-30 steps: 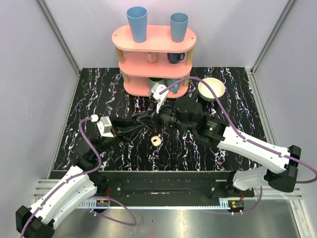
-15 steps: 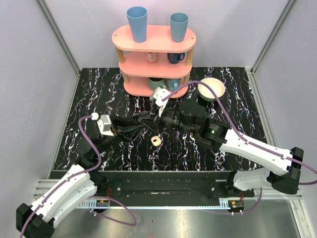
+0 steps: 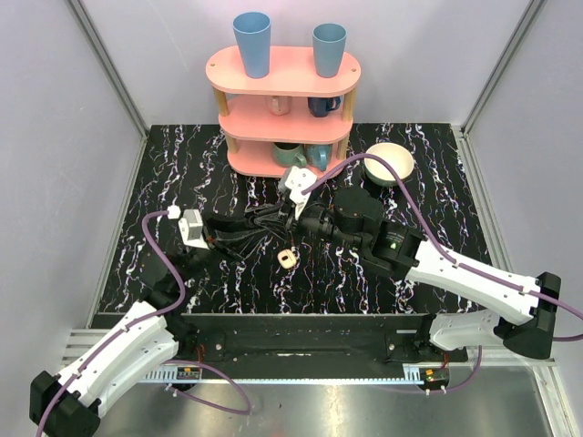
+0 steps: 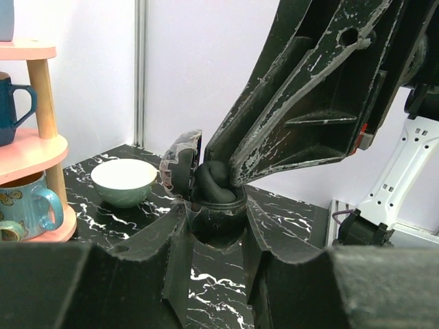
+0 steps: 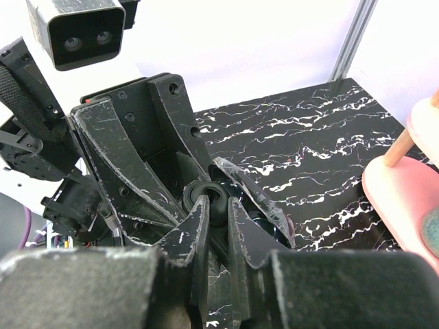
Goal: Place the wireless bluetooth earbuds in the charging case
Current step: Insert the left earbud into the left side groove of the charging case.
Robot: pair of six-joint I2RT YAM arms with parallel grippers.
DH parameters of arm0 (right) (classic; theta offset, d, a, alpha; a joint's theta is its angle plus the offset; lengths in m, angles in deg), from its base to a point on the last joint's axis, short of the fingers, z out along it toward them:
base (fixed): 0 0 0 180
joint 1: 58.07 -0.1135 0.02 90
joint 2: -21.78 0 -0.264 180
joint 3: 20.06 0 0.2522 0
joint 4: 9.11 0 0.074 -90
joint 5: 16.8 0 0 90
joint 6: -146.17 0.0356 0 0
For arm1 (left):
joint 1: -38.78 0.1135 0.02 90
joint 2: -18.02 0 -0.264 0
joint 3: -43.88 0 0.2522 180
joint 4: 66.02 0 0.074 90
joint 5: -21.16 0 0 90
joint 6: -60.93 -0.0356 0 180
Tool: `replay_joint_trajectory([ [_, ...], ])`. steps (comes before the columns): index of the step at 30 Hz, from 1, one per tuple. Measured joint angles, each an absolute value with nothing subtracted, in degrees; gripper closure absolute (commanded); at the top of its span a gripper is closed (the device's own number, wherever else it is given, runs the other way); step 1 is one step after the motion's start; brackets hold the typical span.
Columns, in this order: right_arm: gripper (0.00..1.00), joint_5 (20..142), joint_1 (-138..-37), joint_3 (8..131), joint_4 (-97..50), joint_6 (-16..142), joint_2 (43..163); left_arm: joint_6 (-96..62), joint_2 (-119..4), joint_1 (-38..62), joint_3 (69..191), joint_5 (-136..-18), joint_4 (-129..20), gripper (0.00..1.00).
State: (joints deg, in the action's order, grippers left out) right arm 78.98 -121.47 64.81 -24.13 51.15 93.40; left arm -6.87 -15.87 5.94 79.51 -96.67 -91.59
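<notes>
- My right gripper point(image 5: 218, 205), narrowed on a dark lump point(image 4: 214, 184), has edged nearer to my left gripper point(image 4: 216, 229), which clamps a dark round holder point(image 4: 219, 212).
- A small pale square thing lies just near of both.

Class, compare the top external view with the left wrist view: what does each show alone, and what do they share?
Only the top external view shows a small pale square thing lying on the table and the left arm's white links. Only the left wrist view makes out a dark round object with a clear flap, held in the left gripper. Both show the cream bowl, the pink shelf and the right arm.
</notes>
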Motion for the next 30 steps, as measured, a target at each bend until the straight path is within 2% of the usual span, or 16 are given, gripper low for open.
replay_joint_trajectory([
  [30,0.97,85.8,-120.9,70.6,-30.2,48.2,94.9,-6.5,-15.0,5.9,78.8,-96.8,-95.5,1.0],
])
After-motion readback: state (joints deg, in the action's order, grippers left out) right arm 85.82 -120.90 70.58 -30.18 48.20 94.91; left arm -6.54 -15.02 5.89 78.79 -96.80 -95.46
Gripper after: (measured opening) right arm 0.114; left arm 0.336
